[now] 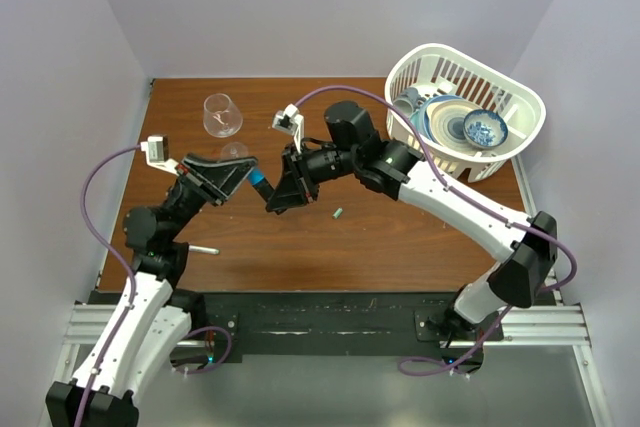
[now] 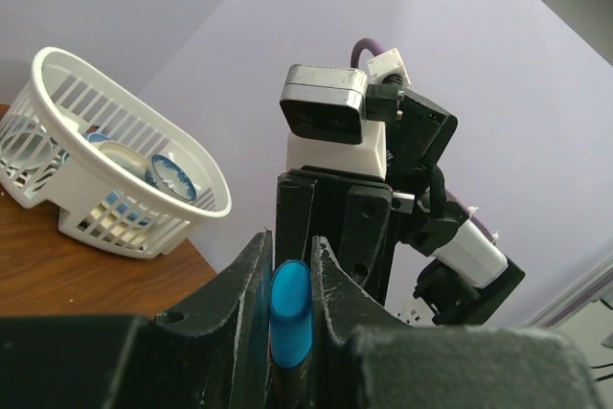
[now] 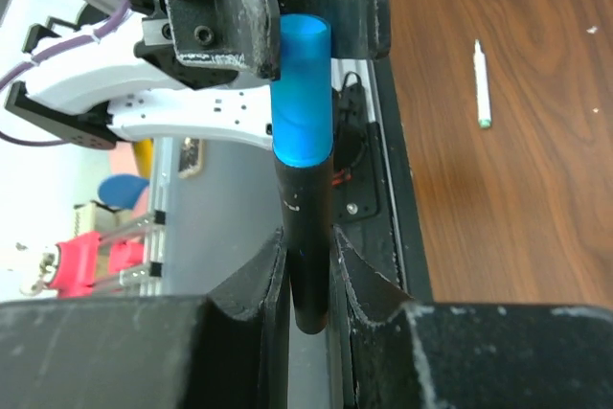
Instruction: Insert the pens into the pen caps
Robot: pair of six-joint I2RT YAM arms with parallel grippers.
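**Press straight along the marker's axis**

The right gripper (image 3: 308, 248) is clamped on the black marker (image 3: 306, 200). Directly ahead of it, the left gripper (image 2: 288, 244) pinches the blue cap (image 3: 300, 93), which sits over the marker's tip. A straight, in-line push with no sideways tilt should seat the cap fully.
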